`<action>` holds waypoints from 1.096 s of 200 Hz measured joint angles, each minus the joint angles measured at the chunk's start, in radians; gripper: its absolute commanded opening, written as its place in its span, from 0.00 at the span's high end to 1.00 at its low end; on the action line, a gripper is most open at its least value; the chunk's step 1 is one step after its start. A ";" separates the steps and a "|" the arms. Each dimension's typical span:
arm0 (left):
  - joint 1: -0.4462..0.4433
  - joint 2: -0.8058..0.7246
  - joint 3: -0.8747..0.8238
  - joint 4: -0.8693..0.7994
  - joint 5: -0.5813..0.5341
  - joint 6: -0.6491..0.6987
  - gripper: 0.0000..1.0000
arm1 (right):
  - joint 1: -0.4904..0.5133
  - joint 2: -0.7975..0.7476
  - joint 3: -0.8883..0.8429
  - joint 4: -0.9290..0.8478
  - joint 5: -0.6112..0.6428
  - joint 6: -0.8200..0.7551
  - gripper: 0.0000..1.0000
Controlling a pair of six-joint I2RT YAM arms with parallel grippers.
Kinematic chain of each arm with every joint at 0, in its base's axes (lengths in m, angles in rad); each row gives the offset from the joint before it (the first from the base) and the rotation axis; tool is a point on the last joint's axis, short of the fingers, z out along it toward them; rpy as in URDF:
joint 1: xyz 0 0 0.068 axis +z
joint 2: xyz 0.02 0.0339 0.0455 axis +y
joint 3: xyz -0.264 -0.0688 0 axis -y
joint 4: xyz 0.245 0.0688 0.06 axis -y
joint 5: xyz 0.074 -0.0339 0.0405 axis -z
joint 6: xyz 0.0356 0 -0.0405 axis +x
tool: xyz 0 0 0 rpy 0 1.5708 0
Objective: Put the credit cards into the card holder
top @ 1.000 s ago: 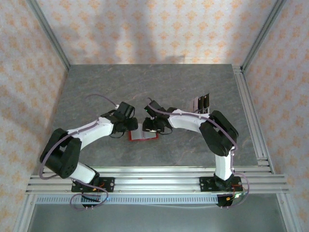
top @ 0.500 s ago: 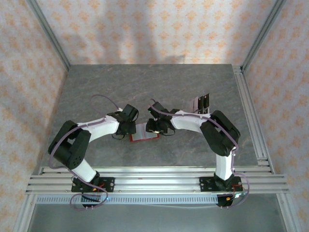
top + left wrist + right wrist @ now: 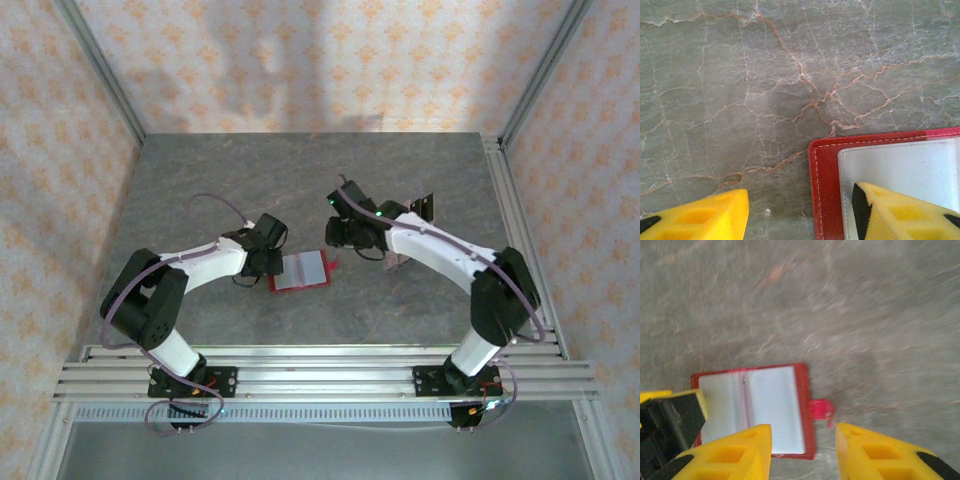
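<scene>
The card holder (image 3: 300,271) lies open and flat on the worktop (image 3: 200,180), pale lining up. The left hand (image 3: 800,210) has its fingers apart, one over the lining and one over bare stone. The right hand (image 3: 802,439) hovers to the right of the card holder, fingers apart. The credit cards (image 3: 421,207) sit under the right arm.

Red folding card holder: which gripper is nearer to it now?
Left. The left gripper straddles the left edge of the red folding card holder, one finger over its lining; the right gripper hangs apart, beyond its tab side.
</scene>
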 measured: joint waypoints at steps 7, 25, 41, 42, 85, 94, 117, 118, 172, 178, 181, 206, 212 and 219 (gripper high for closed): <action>0.000 -0.001 0.000 0.000 0.003 0.000 0.42 | -0.024 -0.015 0.001 -0.023 0.021 -0.012 0.62; -0.002 -0.003 0.000 0.000 0.009 0.000 0.42 | -0.090 -0.020 -0.002 -0.082 0.063 -0.037 0.62; -0.006 -0.007 0.002 0.000 0.011 0.000 0.42 | -0.135 -0.010 -0.011 -0.132 0.101 -0.053 0.63; -0.006 -0.007 0.002 0.000 0.011 0.000 0.42 | -0.138 -0.009 -0.012 -0.135 0.103 -0.056 0.63; -0.008 -0.026 0.002 0.001 0.011 0.000 0.42 | -0.153 0.017 -0.039 -0.197 0.169 -0.076 0.65; -0.008 -0.029 0.002 0.003 0.011 0.000 0.42 | -0.153 0.025 -0.039 -0.204 0.180 -0.079 0.65; -0.011 -0.029 0.002 0.004 0.011 0.000 0.42 | -0.154 0.053 -0.041 -0.216 0.214 -0.082 0.65; -0.011 -0.029 0.002 0.004 0.011 0.000 0.42 | -0.154 0.054 -0.041 -0.216 0.214 -0.082 0.65; -0.011 -0.029 0.002 0.007 0.011 0.000 0.42 | -0.162 0.103 -0.058 -0.222 0.240 -0.081 0.66; -0.011 -0.029 0.002 0.007 0.011 0.000 0.42 | -0.164 0.111 -0.058 -0.222 0.241 -0.081 0.66; -0.011 -0.029 0.002 0.007 0.011 0.000 0.42 | -0.165 0.114 -0.058 -0.222 0.241 -0.081 0.66; -0.011 -0.029 0.002 0.007 0.011 0.000 0.42 | -0.177 0.137 -0.064 -0.221 0.244 -0.081 0.66; -0.011 -0.029 0.002 0.007 0.011 0.000 0.42 | -0.179 0.138 -0.066 -0.220 0.245 -0.081 0.66; -0.011 -0.029 0.002 0.007 0.011 0.000 0.42 | -0.182 0.139 -0.066 -0.220 0.247 -0.081 0.66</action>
